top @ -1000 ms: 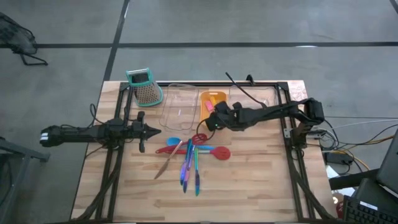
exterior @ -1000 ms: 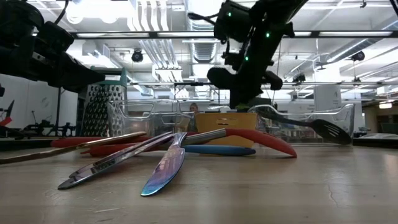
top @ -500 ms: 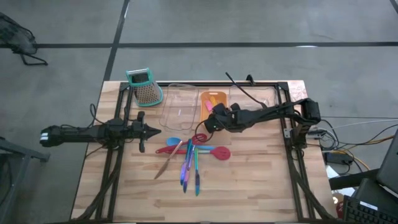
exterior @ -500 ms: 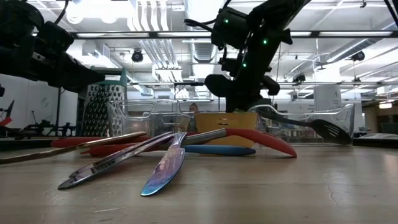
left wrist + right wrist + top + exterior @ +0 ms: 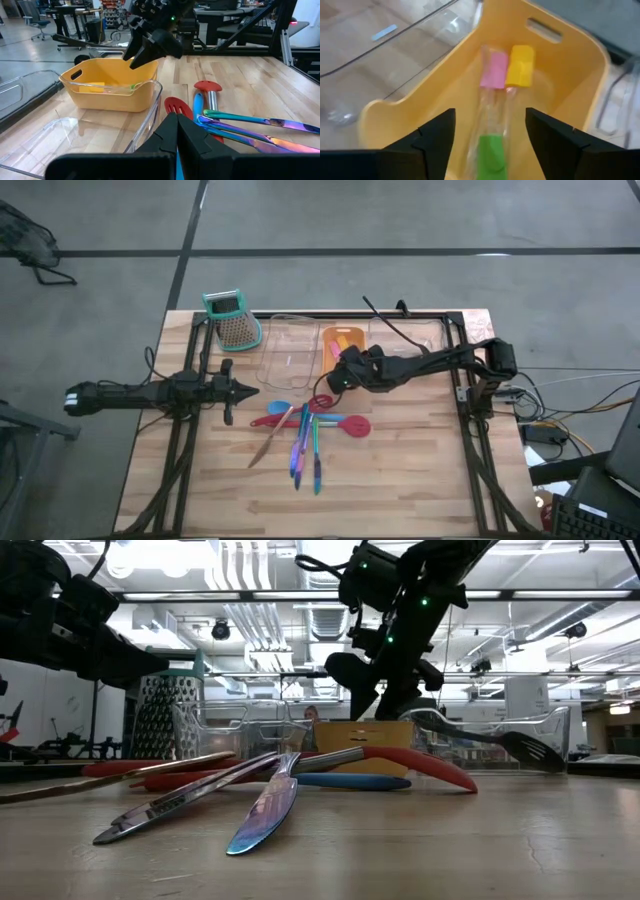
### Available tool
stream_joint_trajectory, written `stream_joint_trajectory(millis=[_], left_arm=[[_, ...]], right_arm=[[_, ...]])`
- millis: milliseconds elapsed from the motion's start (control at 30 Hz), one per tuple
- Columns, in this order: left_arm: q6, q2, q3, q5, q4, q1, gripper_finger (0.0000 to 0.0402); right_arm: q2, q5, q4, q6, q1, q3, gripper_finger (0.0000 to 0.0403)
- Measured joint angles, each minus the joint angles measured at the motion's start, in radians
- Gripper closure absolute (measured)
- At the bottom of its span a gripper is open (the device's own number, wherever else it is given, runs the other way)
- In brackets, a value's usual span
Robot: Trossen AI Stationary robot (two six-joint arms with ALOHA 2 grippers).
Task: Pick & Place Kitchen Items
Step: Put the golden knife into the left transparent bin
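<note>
My right gripper (image 5: pixel 334 375) (image 5: pixel 490 117) hangs open over the near end of the orange tray (image 5: pixel 343 343) (image 5: pixel 580 65). On the tray's floor lie a pink piece (image 5: pixel 494 70), a yellow-orange piece (image 5: pixel 520 65) and a green piece (image 5: pixel 491 152); the green one lies below the gap between the fingers. Red spatulas (image 5: pixel 350 423), a blue spoon (image 5: pixel 280 408) and thin coloured sticks (image 5: pixel 305 450) lie in a pile mid-table. A long black spoon (image 5: pixel 385 325) leans in the far right clear tray. My left gripper (image 5: pixel 250 389) (image 5: pixel 177 132) waits shut at the left.
A teal-topped grater (image 5: pixel 232 318) stands at the far left. A clear tray (image 5: pixel 288 350) sits beside the orange one, and a second clear tray (image 5: pixel 410 340) on its other side. Bare wood lies along the near edge (image 5: pixel 400 490).
My right gripper has opened wide while staying over the orange tray's near end, shifting slightly toward the table's left. The pile of utensils and my left arm have kept still.
</note>
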Motion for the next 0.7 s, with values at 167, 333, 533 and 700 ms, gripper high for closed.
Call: stream_joint_trajectory(millis=[167,333,533,700], left_arm=[[0.0,0.0,0.0,0.0,0.0,0.0,0.0396],[0.0,0.0,0.0,0.0,0.0,0.0,0.0396],[0.0,0.0,0.0,0.0,0.0,0.0,0.0396],[0.0,0.0,0.0,0.0,0.0,0.0,0.0396]], right_arm=[[-0.024,-0.036,0.001,-0.046,0.007,0.0,0.0167],[-0.064,-0.016,0.004,-0.104,0.044,0.0,0.0226],[-0.121,-0.004,0.006,-0.205,0.1,-0.011,0.0353],[-0.195,-0.029,0.11,-0.27,0.159,-0.108,0.039]])
